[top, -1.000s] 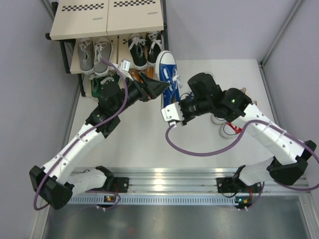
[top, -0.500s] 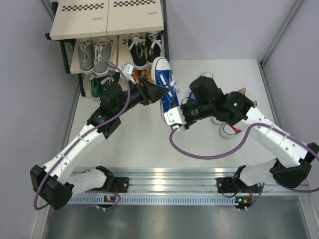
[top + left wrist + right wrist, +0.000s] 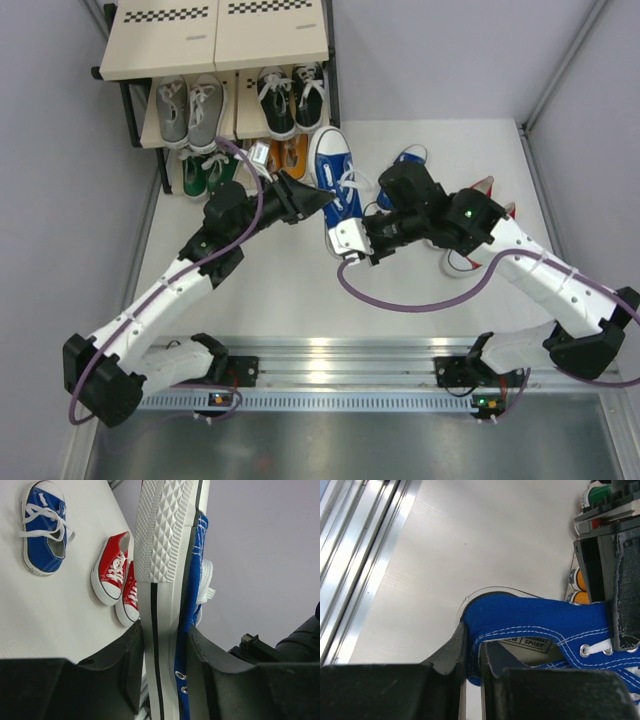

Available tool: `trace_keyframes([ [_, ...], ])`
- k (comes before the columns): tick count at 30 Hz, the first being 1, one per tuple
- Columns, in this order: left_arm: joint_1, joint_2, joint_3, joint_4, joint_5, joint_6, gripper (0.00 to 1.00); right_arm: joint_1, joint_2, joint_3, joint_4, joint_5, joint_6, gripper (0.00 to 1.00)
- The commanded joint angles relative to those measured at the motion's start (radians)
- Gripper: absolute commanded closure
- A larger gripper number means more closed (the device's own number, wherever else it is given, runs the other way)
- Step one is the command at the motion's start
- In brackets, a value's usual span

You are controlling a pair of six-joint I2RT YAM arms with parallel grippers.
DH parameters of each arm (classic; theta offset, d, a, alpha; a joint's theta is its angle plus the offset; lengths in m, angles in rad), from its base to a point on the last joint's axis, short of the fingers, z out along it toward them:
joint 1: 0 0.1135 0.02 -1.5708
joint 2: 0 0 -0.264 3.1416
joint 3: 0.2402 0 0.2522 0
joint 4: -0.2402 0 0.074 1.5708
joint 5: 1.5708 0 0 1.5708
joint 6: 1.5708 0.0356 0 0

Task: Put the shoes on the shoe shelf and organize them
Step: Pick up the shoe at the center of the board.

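A blue canvas sneaker with white laces and a white rubber sole [image 3: 335, 180] is held up over the middle of the white tabletop [image 3: 280, 290], between the two arms, toe pointing far toward the shelf and heel near.

The left gripper [image 3: 322, 197] comes at it from the left. In the left wrist view its black fingers [image 3: 131, 675] sit one against the ridged sole [image 3: 165, 540] and one against the blue upper, with no gap visible on either side, so it is clamped on the blue canvas sneaker. The right gripper [image 3: 340, 228] has the heel: one finger lies outside the heel wall and one inside the opening [image 3: 472, 640], pinched narrow on the canvas [image 3: 530, 620].

On the tabletop to the right lies the second blue sneaker [image 3: 405, 160], sole down. Farther right is a pair of red canvas sneakers [image 3: 112, 572], side by side and largely hidden under the right arm in the top view.

The three-tier shoe shelf with black tube frame and beige boards [image 3: 215, 40] stands at the far left. Its middle tier holds a grey pair [image 3: 190, 105] on the left and a black pair [image 3: 285, 95] on the right. Below them sit a green pair [image 3: 205, 170] on the left and an orange pair [image 3: 285, 150] on the right, both partly covered by the left arm.
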Motion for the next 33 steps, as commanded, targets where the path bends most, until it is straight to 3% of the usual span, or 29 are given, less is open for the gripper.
trace_keyframes([
  [1, -0.005, -0.049, -0.033, 0.072, 0.026, -0.009, 1.00, 0.006, -0.070, 0.012, 0.190, -0.048, 0.019, 0.96],
  [4, -0.005, -0.083, -0.062, 0.074, -0.003, -0.009, 1.00, -0.012, -0.078, -0.004, 0.214, -0.071, 0.103, 0.88],
  [8, -0.004, -0.142, -0.134, 0.051, -0.049, -0.003, 1.00, -0.061, -0.091, -0.028, 0.269, -0.120, 0.229, 0.54],
  [11, -0.004, -0.173, -0.162, 0.028, -0.049, 0.017, 1.00, -0.129, -0.105, -0.040, 0.296, -0.184, 0.340, 0.42],
  [18, -0.004, -0.235, -0.199, -0.017, 0.045, 0.097, 1.00, -0.316, -0.128, -0.132, 0.460, -0.329, 0.744, 0.33],
  [25, -0.004, -0.212, -0.193, 0.089, 0.246, 0.077, 1.00, -0.468, -0.073, -0.264, 0.687, -0.508, 1.243, 0.16],
  [28, -0.004, -0.189, -0.173, 0.129, 0.323, 0.056, 1.00, -0.489, -0.055, -0.310, 0.791, -0.565, 1.360, 0.04],
  [33, -0.004, -0.163, -0.147, 0.175, 0.387, 0.021, 1.00, -0.489, -0.045, -0.367, 0.962, -0.616, 1.528, 0.03],
])
